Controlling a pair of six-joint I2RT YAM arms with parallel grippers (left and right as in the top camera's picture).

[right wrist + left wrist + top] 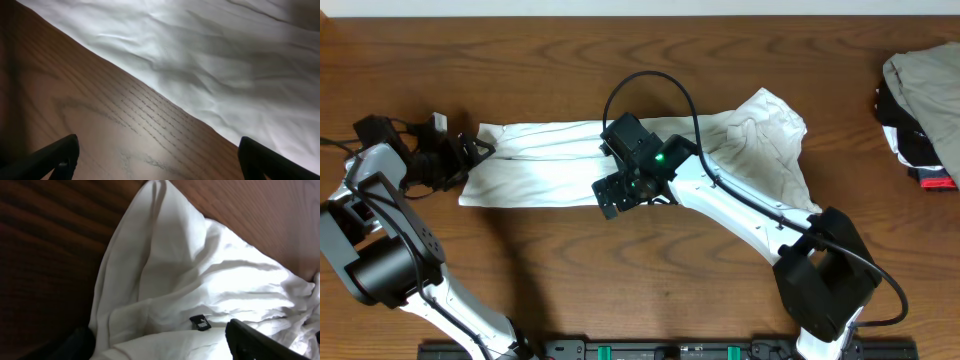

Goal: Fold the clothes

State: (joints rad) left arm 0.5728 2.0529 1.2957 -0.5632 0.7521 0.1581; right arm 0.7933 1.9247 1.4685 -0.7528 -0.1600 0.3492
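The white T-shirt [540,165] lies as a long wrinkled band across the middle of the table, with its right end bunched up. No chest lettering shows. My left gripper [475,152] is at the shirt's left end. In the left wrist view its fingers [155,341] are spread apart with a fold of the white shirt [200,280] between them, next to a small black tag [200,323]. My right gripper [615,198] is open at the shirt's front edge. In the right wrist view its fingers [157,150] are over bare wood, with the shirt's edge [225,60] just beyond them.
A heap of beige-grey, black and red garments [925,110] sits at the table's far right edge. The wooden table [620,280] shows bare in front of the shirt. A black cable loops above the right wrist.
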